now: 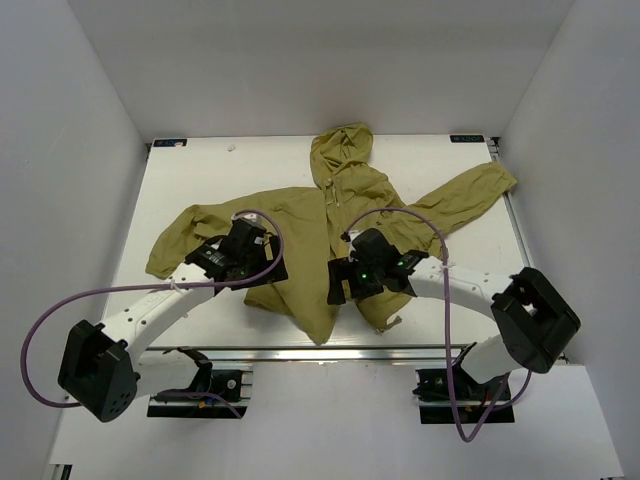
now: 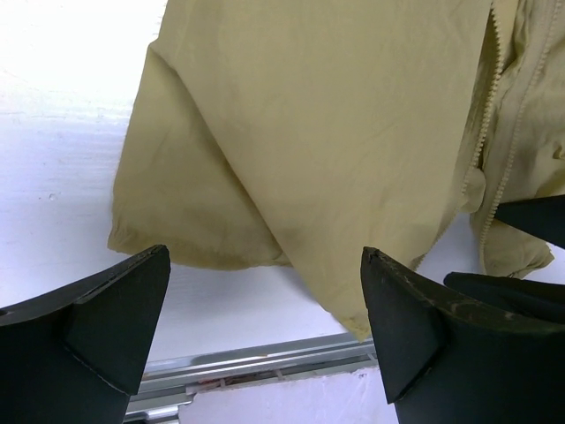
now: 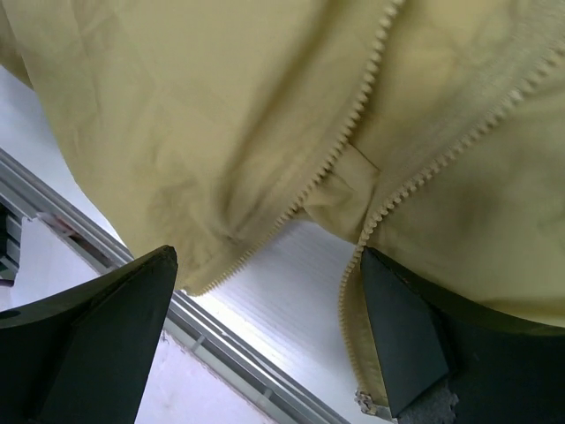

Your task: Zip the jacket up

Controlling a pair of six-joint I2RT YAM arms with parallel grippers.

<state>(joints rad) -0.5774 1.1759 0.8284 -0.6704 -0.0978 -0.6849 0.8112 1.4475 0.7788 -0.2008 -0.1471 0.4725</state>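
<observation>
The olive-green jacket (image 1: 300, 225) lies spread on the white table (image 1: 200, 170), hood toward the far side and sleeves out to both sides. Its light zipper (image 3: 328, 166) is parted at the lower front, and the two rows of teeth diverge over bare table. A small metal slider (image 3: 362, 403) sits at the bottom of the right-hand row. My left gripper (image 1: 265, 270) hovers open above the jacket's lower left hem (image 2: 203, 252). Open too, my right gripper (image 1: 340, 283) hangs over the split zipper ends. Neither holds anything.
A metal rail (image 1: 330, 352) runs along the table's near edge, close below the jacket's hem (image 2: 265, 358). White walls enclose the table on three sides. Purple cables (image 1: 265, 225) loop over both arms.
</observation>
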